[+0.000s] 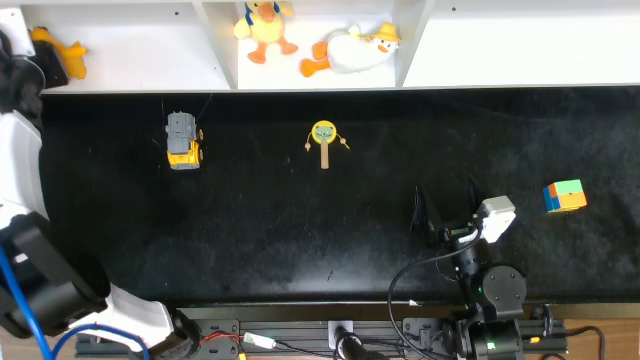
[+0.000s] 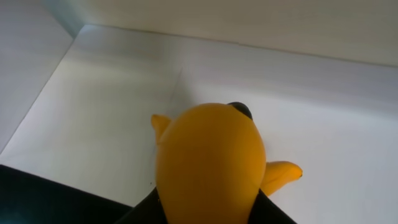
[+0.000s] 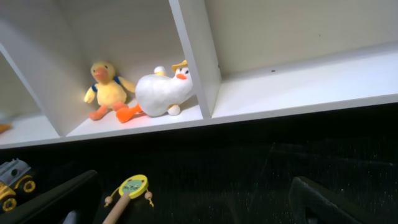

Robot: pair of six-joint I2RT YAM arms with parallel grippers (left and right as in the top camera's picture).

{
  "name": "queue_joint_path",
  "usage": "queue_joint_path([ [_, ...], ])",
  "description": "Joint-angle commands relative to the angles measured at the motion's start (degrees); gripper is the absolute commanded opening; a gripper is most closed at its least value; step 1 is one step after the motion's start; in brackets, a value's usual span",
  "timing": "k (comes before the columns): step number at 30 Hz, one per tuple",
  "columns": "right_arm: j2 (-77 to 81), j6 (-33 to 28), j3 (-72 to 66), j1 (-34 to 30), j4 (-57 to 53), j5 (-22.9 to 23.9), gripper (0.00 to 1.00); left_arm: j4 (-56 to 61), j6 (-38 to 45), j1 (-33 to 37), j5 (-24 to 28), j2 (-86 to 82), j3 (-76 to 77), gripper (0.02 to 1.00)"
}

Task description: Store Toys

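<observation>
- Left end effector (image 2: 208,214) looks clamped on a yellow plush (image 2: 210,162) in the shelf's (image 1: 130,65) left bay.
- Right end effector (image 1: 445,207), fingers apart, hangs before the shelf's right bay.
- Duck (image 1: 264,28), goose (image 1: 350,50): middle bay.
- Truck (image 1: 183,140), rattle (image 1: 324,138), cube (image 1: 565,196): on the counter (image 1: 300,230), before the shelf.

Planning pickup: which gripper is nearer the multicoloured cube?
Right. The right gripper is near the multicoloured cube; the left gripper, far across, holds an orange plush toy at the white shelf.
</observation>
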Motion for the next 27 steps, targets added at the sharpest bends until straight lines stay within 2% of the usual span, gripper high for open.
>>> queue_joint_path([
  [1,-0.5,0.2,-0.8,0.3,0.2,0.7,0.996,-0.5,-2.1,-0.4,-1.1,0.9,1.8,0.224],
  [3,-0.5,0.2,-0.8,0.3,0.2,0.7,0.998,-0.5,-2.1,-0.4,-1.1,0.9,1.8,0.233],
  [6,-0.5,0.2,-0.8,0.3,0.2,0.7,0.993,-0.7,-2.1,-0.4,-1.1,0.9,1.8,0.375],
  [9,-0.5,0.2,-0.8,0.3,0.2,0.7,0.996,-0.7,-2.1,-0.4,-1.1,0.9,1.8,0.404],
  [11,-0.5,0.2,-0.8,0.3,0.2,0.7,0.998,-0.7,-2.1,-0.4,-1.1,0.9,1.8,0.544],
  [14,-0.5,0.2,-0.8,0.3,0.2,0.7,0.993,-0.7,-2.1,-0.4,-1.0,0.9,1.8,0.595],
  [15,-0.5,0.2,-0.8,0.3,0.2,0.7,1.0,-0.7,-2.1,-0.4,-1.0,0.9,1.8,0.66],
  [16,-0.5,0.2,-0.8,0.3,0.2,0.7,0.998,-0.7,-2.1,-0.4,-1.0,0.9,1.8,0.768],
  [18,-0.5,0.2,-0.8,0.3,0.2,0.7,0.998,-0.7,-2.1,-0.4,-1.0,0.9,1.8,0.886],
  [19,-0.5,0.2,-0.8,0.3,0.2,0.7,0.996,-0.7,-2.1,-0.4,-1.0,0.9,1.8,0.998],
  [27,-0.5,0.2,-0.8,0.3,0.2,0.7,0.996,-1.5,-2.1,-0.4,-1.1,0.0,1.8,0.998],
])
